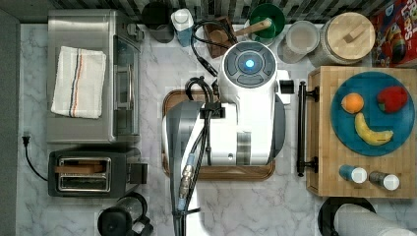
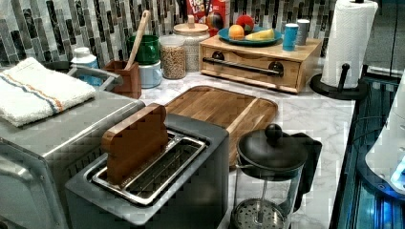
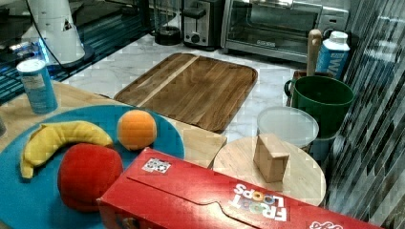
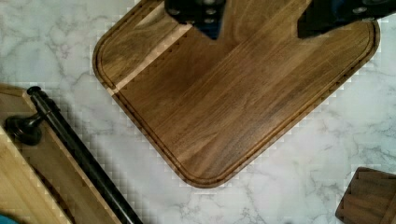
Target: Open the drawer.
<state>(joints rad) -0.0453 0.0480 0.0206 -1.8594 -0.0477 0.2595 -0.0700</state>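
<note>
A white, grey-veined marble countertop [image 1: 236, 206] backed by a striped mosaic tile wall carries the whole scene. My pincer [image 4: 259, 21] hangs above the dark brown wooden tray with rounded corners and a routed groove [image 4: 224, 98]; in the wrist view its two black fingertips [image 4: 198, 11] stand well apart, so the jaws are a little over half open and hold nothing. In the top view my white arm [image 1: 248, 98] covers most of that tray.

The light butcher-block box with the shallow drawer [image 2: 248, 64] lies just beyond the tray's edge, on the top view's right, with a strip of bare marble between them. The drawer's long black bar handle [image 1: 301, 129] runs parallel to the tray's near edge, vertical in the top view, held off the front on two round black posts. The drawer looks fully shut. I judge that I must travel toward the top view's right, drop to handle height and turn the jaws across the bar; the pull then comes back toward the tray.

The handle is smooth, round metal; the drawer front is pale jointed wood. On the box stand a round teal plate of toy fruit [image 1: 372, 112] and two small shakers [image 1: 369, 177], which a jerky pull could shake.
</note>
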